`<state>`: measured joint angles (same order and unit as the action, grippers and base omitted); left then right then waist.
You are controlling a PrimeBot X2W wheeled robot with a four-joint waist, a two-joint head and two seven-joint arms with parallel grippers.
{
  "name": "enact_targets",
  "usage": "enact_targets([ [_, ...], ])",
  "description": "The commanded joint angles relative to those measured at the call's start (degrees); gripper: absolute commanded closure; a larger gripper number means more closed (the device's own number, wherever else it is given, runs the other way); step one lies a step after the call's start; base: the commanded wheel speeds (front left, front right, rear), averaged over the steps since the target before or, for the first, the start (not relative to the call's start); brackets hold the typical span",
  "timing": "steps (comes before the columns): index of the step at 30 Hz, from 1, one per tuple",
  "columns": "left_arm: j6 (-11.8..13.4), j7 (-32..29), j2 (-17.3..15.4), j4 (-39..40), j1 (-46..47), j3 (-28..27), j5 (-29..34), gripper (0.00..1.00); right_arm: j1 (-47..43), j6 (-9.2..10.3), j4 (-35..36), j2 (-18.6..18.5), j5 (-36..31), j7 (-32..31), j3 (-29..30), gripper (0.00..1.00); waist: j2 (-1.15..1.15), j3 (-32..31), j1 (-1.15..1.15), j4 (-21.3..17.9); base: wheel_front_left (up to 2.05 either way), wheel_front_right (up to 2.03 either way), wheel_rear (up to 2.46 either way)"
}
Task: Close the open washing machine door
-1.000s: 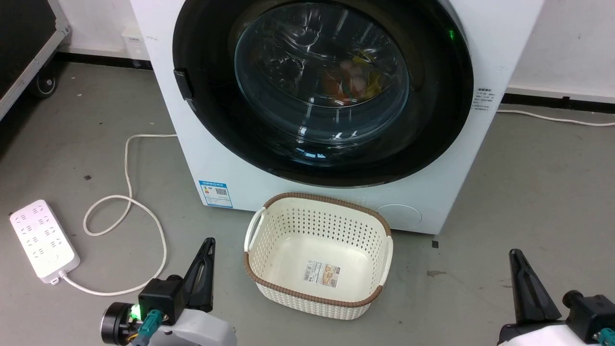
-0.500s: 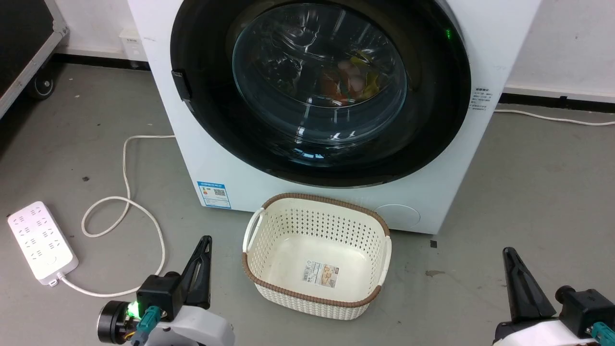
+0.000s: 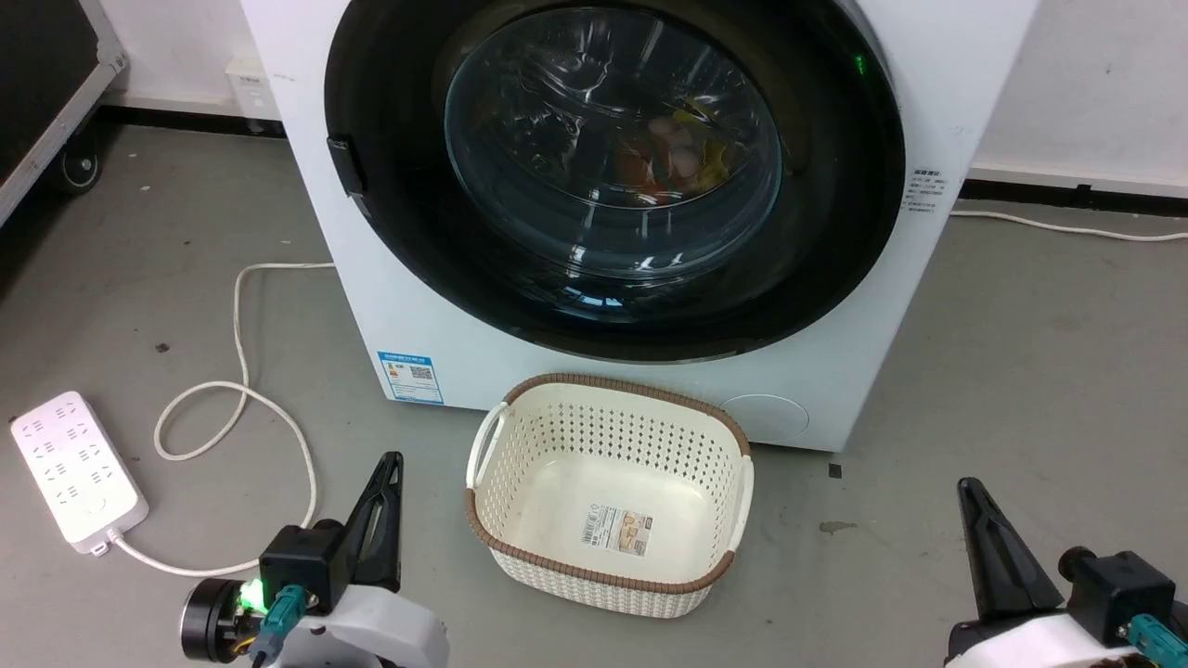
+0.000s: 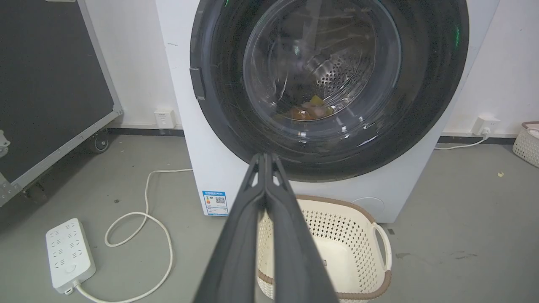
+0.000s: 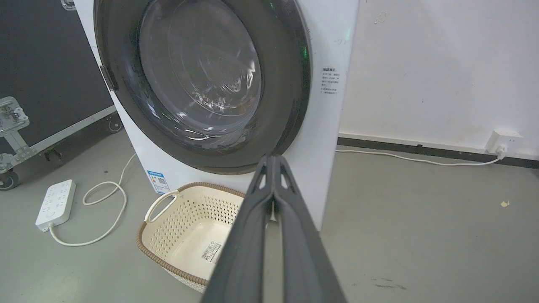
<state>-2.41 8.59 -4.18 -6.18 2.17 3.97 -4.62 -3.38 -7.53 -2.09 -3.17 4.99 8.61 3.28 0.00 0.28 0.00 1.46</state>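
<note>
Door [image 3: 613, 176] stays flush on the washer [image 3: 464, 320], left claw [image 3: 393, 461] and right claw [image 3: 968, 485] pressed together, empty, hanging back: looks done!

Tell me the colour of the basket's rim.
Brown, on a cream basket; clearest in the head view.

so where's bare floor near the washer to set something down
Widest bare floor: right of the washing machine and basket, up to the white wall cable. A narrower strip lies between basket and looped cord. Crowded left: power strip and cord.
</note>
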Motion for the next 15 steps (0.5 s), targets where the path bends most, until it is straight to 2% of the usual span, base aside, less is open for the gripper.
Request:
enact_targets([
  [1, 0.5, -0.4, 0.3, 0.5, -0.9, -0.3, 0.6, 1.0, 1.0, 0.02, 0.4, 0.1, -0.5, -0.4, -0.2, 1.0, 0.0, 0.0, 0.0, 0.0, 0.0, 0.0, 0.0],
  [15, 0.8, -1.9, 0.5, 1.5, -1.1, -1.0, 1.3, 1.0, 1.5, 0.02, 0.7, 0.2, -1.3, -1.9, -0.8, 1.0, 0.0, -0.1, 0.0, -0.3, 0.0, 0.0, 0.0],
])
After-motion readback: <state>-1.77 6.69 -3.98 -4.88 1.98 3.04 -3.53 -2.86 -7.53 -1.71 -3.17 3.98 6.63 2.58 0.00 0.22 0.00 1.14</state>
